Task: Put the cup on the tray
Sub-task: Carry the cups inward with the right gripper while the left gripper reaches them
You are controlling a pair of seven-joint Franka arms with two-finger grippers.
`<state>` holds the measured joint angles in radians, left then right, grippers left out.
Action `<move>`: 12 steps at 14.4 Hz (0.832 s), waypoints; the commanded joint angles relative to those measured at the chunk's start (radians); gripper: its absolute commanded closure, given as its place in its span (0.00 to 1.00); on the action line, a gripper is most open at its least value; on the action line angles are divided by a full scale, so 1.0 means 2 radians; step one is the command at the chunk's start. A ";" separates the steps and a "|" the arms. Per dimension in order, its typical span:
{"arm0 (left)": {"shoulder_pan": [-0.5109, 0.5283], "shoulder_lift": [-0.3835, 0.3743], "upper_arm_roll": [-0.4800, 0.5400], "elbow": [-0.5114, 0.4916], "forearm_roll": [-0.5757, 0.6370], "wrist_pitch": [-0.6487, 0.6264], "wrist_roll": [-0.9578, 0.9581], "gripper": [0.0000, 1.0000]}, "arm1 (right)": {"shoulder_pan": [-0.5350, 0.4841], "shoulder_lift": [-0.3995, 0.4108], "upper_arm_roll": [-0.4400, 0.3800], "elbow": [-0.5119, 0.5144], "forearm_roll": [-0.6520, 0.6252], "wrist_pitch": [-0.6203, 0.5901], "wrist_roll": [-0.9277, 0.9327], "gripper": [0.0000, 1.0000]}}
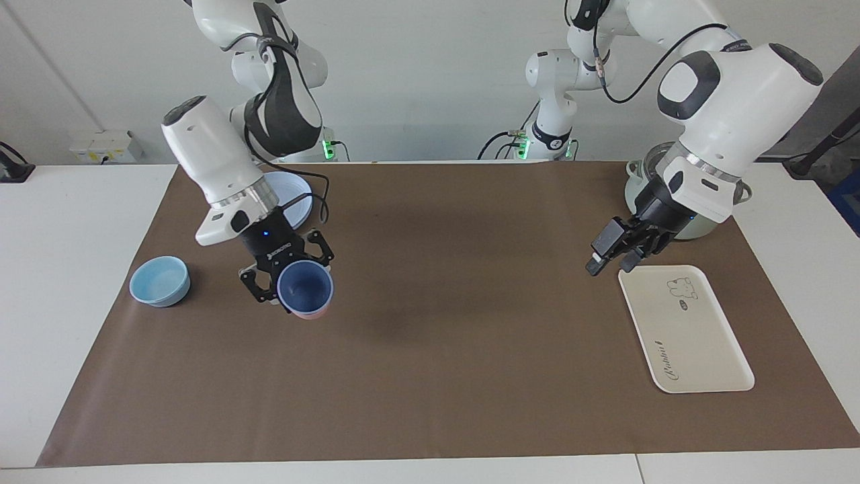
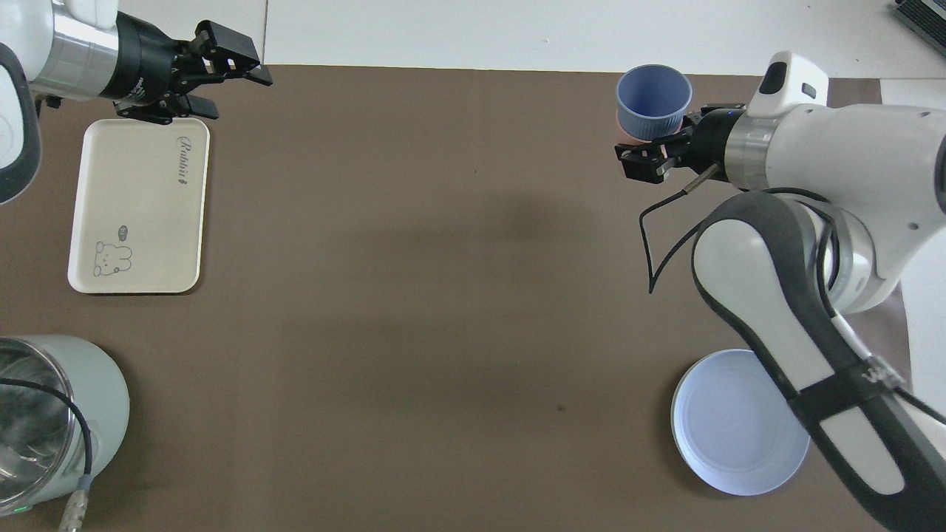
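Right gripper (image 1: 295, 290): I saw it clamped on the cup (image 1: 306, 288), which sat nested in a pink tumbler (image 1: 313, 312), both lifted above the mat at the right arm's end.
Left gripper (image 1: 608, 259): jaws parted, holding nothing, over the mat just beside the tray (image 1: 692, 336).
Tray: flat on the mat, nothing on it.
Bowl (image 1: 160, 281): I saw it near the right gripper.
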<state>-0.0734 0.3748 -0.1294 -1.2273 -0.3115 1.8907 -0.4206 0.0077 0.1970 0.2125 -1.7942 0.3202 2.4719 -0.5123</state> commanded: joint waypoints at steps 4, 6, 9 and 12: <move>-0.062 0.054 -0.002 0.048 -0.009 0.067 -0.095 0.16 | -0.004 -0.016 0.068 -0.019 -0.142 0.007 0.185 1.00; -0.081 0.066 -0.008 0.058 -0.011 0.093 -0.129 0.18 | -0.003 -0.020 0.087 -0.025 -0.179 0.007 0.228 1.00; -0.119 0.073 -0.006 0.058 -0.010 0.127 -0.175 0.22 | -0.003 -0.026 0.115 -0.033 -0.232 0.001 0.290 1.00; -0.143 0.069 -0.007 0.057 -0.010 0.090 -0.182 0.23 | -0.003 -0.032 0.136 -0.040 -0.268 -0.002 0.337 1.00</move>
<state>-0.3269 0.5018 -0.1565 -1.1478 -0.3179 2.1225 -0.7637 0.0183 0.1739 0.4596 -1.8332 -0.1635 2.4706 0.0946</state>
